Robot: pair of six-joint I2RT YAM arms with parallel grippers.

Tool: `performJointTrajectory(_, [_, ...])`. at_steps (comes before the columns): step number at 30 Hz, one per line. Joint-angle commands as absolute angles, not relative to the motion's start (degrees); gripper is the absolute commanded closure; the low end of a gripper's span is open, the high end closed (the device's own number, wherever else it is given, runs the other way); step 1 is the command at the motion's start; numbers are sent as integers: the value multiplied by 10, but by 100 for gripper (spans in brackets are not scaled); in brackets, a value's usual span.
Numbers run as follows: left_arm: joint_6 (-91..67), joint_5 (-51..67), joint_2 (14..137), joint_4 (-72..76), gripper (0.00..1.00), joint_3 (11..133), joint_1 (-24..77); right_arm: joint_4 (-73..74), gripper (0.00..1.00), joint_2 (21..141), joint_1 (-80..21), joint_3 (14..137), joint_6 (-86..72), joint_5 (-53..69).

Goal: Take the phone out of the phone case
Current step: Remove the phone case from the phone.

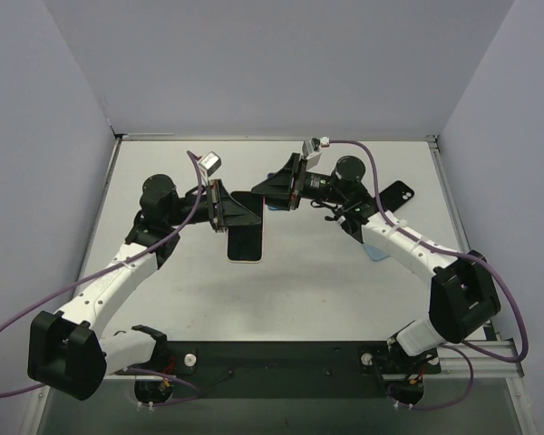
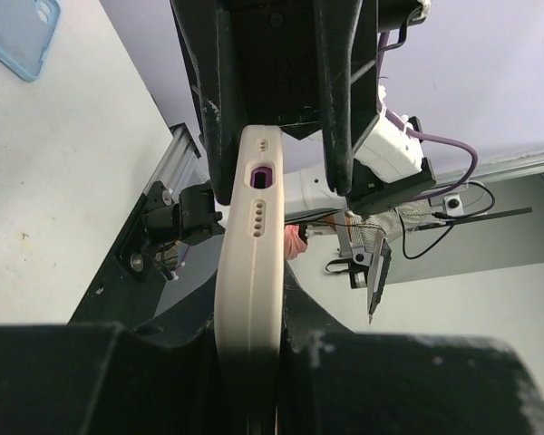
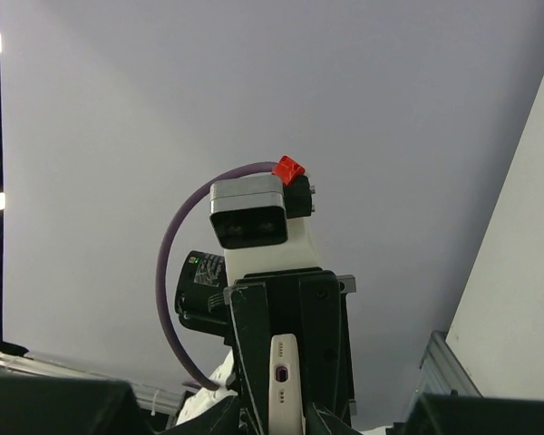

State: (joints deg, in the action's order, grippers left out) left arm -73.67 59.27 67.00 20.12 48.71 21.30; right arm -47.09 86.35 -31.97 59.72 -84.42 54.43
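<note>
We see the phone case, a white shell, held up off the table between the two arms. Its port edge is turned toward the far side of the table and the phone is inside it, showing in the overhead view as a dark screen with a pale rim. The left gripper pinches the phone case across its thickness. In the left wrist view the shell runs straight down between the blurred black jaws, and the contact itself is lost in the dark at the bottom of that picture. The right gripper faces it from the other side of the phone case. Its fingers stand spread to either side of the port end, and from the left wrist we make out a gap between one of them and the shell, so it is not pressed onto anything. The other end of the phone case is cut off in both wrist views, and we cannot tell how far the phone sits in the shell. To the right of the phone case, a blue case lies on the table, mostly hidden under the right arm. Farther right of the phone case lies a dark slab, and we cannot tell whether it is a phone or a cover.
</note>
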Motion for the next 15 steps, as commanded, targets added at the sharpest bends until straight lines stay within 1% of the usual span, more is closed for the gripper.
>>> performJointTrajectory(1, [-741,600,659,248,100,494,206,-506,73,827,-321,602,-833,547])
performJointTrajectory(2, [-743,599,657,250,100,495,206,-506,75,827,-321,602,-834,546])
performJointTrajectory(3, [-744,599,657,250,100,496,206,-506,82,828,-321,602,-836,544])
performJointTrajectory(6, [-744,599,656,250,100,497,206,-534,95,831,-323,601,-854,543])
performJointTrajectory(8, [-747,599,656,250,100,496,205,-557,100,834,-325,592,-872,538])
performJointTrajectory(9, [-748,599,657,250,100,496,204,-596,100,835,-325,587,-902,528])
performJointTrajectory(12, [-749,598,658,251,100,492,203,-648,100,838,-327,581,-934,524])
performJointTrajectory(15, [-751,595,660,255,100,494,202,-657,100,832,-330,576,-937,513])
